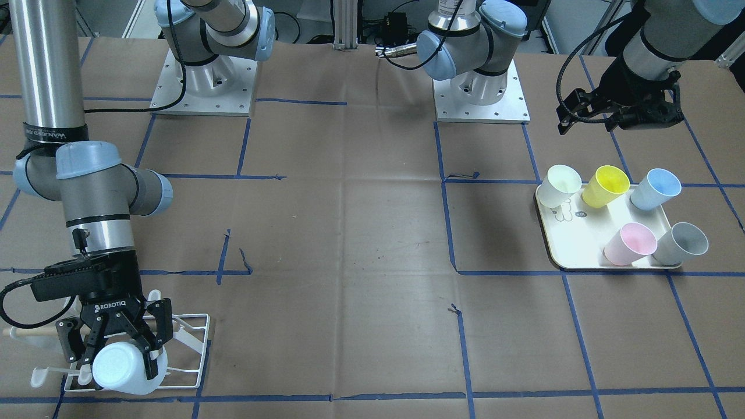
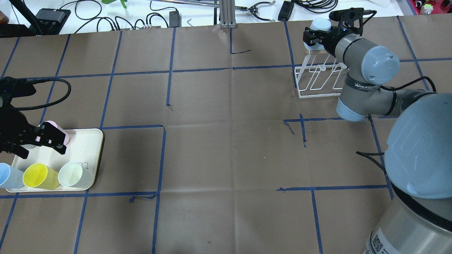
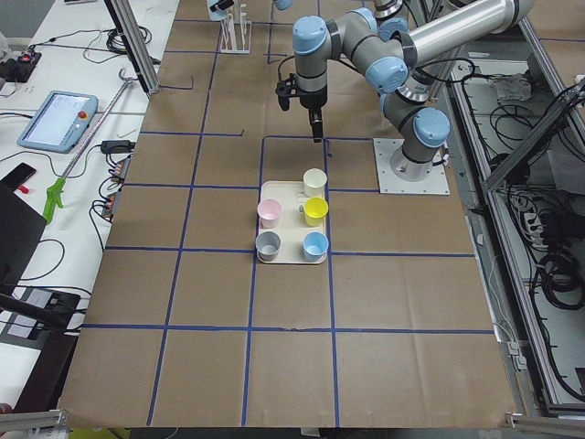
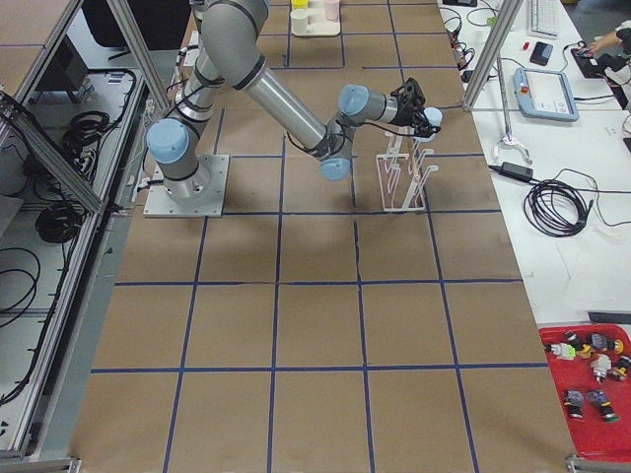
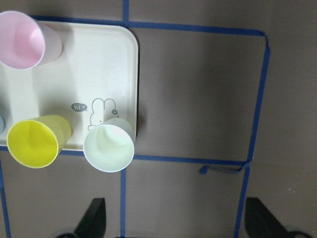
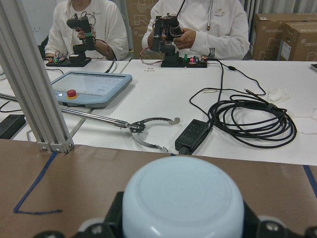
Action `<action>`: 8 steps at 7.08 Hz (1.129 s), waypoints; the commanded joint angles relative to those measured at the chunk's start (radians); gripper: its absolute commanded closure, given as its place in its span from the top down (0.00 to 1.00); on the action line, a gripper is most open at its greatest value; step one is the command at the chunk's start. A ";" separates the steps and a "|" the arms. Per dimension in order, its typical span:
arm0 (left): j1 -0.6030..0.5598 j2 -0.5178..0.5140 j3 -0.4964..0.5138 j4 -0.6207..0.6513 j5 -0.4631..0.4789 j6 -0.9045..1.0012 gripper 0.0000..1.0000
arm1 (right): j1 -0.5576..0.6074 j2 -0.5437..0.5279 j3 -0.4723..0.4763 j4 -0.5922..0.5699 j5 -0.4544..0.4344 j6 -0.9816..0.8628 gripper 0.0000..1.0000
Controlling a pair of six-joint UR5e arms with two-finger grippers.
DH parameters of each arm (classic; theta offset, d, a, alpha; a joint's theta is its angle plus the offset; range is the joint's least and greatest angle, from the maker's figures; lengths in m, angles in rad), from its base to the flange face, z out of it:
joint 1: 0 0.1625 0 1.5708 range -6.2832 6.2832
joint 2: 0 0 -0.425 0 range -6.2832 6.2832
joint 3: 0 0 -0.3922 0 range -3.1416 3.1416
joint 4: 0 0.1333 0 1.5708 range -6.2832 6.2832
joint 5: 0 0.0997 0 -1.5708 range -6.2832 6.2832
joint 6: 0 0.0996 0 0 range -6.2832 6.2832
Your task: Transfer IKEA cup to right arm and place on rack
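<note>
The brown paper-covered table [image 2: 226,141], gridded with blue tape, carries the white wire frame rack [image 2: 317,78] at its far right and a cream rectangular tray [image 1: 576,238] with a small animal print at its near left. The right gripper [image 1: 119,349] has its fingers clamped on the pale bluish-white plastic cup [image 1: 125,368], which lies on its side over the rack's far end; whether it touches a prong I cannot tell. The left gripper [image 5: 178,225] hangs high near the tray, fingers wide apart and empty. On the tray stand a white cup [image 1: 560,185], a yellow cup [image 1: 605,186], a blue cup [image 1: 656,189], a pink cup [image 1: 630,244] and a grey cup [image 1: 680,243]
</note>
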 commanded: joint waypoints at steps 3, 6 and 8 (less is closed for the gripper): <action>0.012 -0.033 -0.225 0.305 -0.006 0.012 0.98 | -0.001 -0.006 -0.005 0.011 -0.004 0.008 1.00; 0.014 -0.120 -0.356 0.560 -0.005 0.090 0.98 | 0.001 -0.044 -0.021 0.015 -0.007 0.008 1.00; 0.015 -0.184 -0.375 0.635 -0.002 0.117 0.98 | 0.045 -0.105 -0.031 0.109 -0.005 0.020 1.00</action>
